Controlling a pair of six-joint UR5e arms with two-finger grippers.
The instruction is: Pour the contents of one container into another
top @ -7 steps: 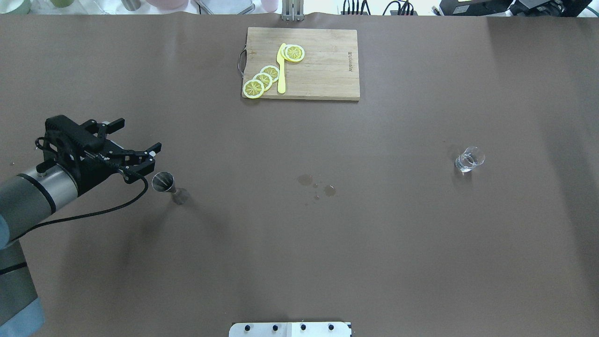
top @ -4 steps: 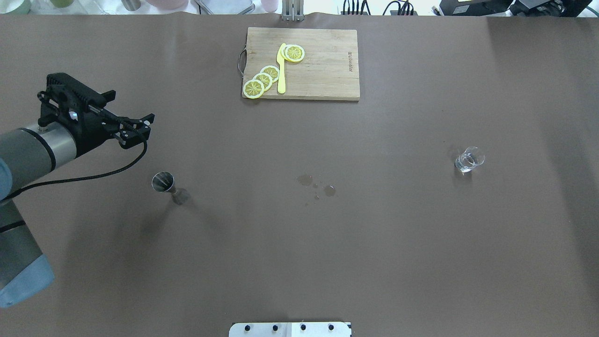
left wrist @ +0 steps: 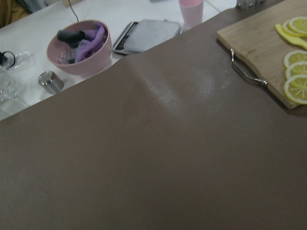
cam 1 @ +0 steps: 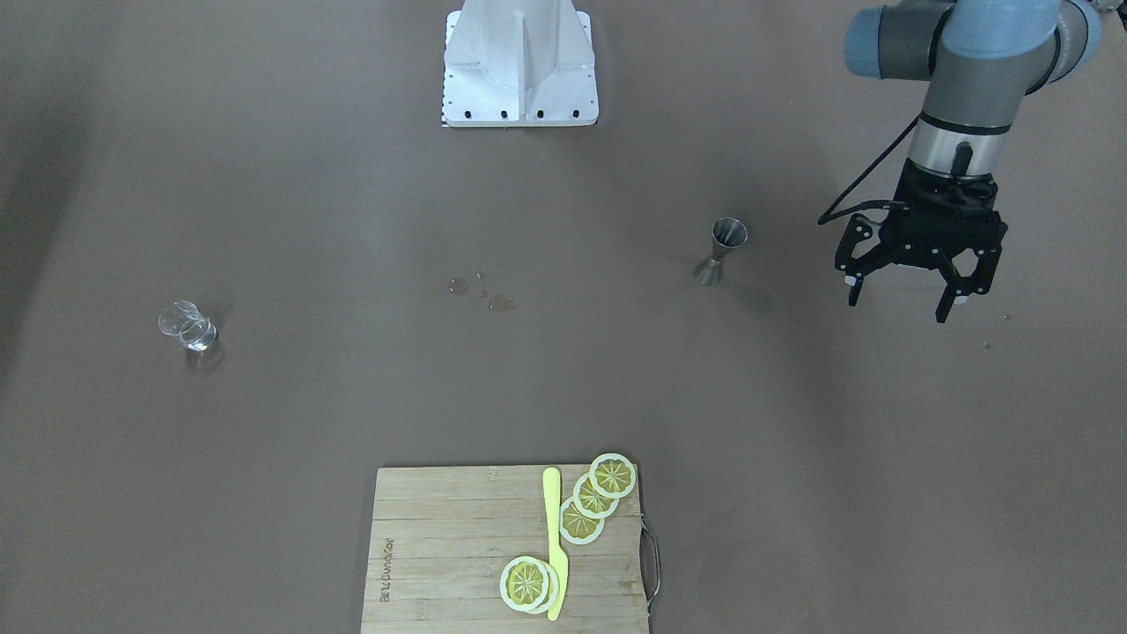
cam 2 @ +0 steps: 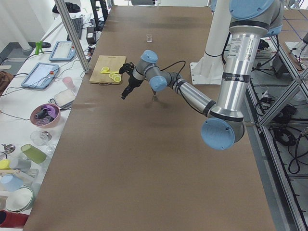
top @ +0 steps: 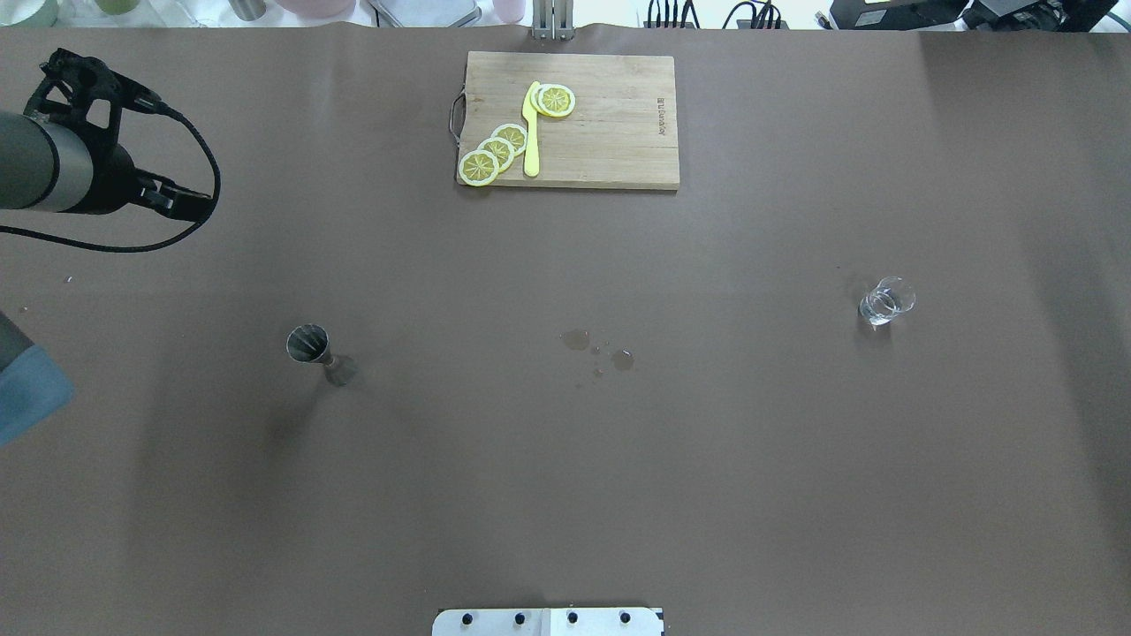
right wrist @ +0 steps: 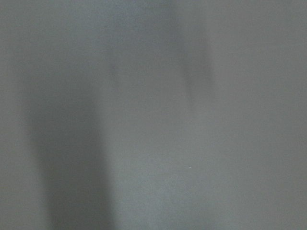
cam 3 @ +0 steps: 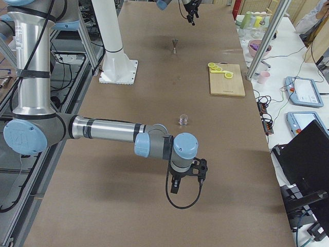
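The white pedestal (cam 1: 519, 62) is formed as a flared column on a flat square plate, and a row of small dark screws is set along the plate's table-side edge. On either side of the pedestal, the left arm (cam 1: 968, 88) and the right arm (cam 3: 103, 128) are built of silver-grey tubes joined by rounded housings with pale blue caps. Small dark lettering is printed along each upper tube. A black band is fitted at each wrist. The left gripper (cam 1: 898, 304) is black, with two fingers carried on open linkages and pale spots at the tips. A black cable is looped beside it. The right gripper (cam 3: 187, 177) is likewise black, with a looped black cable.
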